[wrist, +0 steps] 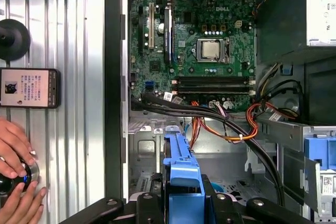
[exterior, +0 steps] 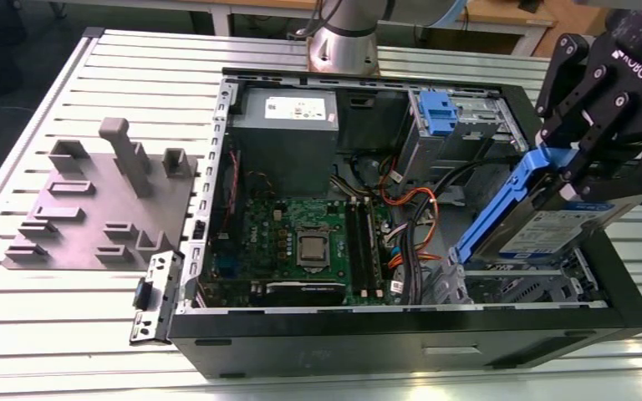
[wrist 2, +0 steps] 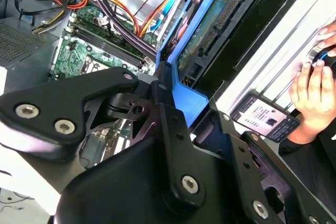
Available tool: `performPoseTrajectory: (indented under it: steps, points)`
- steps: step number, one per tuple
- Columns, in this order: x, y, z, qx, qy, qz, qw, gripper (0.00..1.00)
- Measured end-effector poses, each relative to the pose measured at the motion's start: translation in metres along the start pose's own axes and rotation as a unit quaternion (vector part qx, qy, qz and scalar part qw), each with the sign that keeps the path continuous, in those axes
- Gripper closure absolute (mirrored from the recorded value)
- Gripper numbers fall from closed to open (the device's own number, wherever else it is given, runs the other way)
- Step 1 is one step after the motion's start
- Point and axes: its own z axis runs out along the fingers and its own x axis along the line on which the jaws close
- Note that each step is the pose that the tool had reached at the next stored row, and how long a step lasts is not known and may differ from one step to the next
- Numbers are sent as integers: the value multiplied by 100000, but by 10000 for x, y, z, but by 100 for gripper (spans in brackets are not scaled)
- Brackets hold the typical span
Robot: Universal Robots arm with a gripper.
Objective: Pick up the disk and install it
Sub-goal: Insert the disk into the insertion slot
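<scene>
Disk (exterior: 553, 230) in its blue carrier hangs tilted, label outward, clamped by its upper edge in the gripper (exterior: 588, 171), over the drive bay (exterior: 522, 288) at the open computer case's (exterior: 410, 322) front corner. Cables (exterior: 416, 217) crowd one side; the case wall bounds the other.

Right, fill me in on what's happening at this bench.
The arm's pincer is shut on the disk by its blue carrier and holds it tilted over the open computer case, above the drive bay at the exterior view's right. It is not seated yet. In the first wrist view, a person's hands rest on a round controller on the table beside the case.
</scene>
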Motion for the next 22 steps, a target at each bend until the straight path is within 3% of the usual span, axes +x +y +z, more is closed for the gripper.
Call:
performPoseTrajectory:
  steps: [15,22]
  points:
    - [30,-3,148,-1,-8,-2,100000,64]
    - [31,-3,161,0,-14,-1,100000,64]
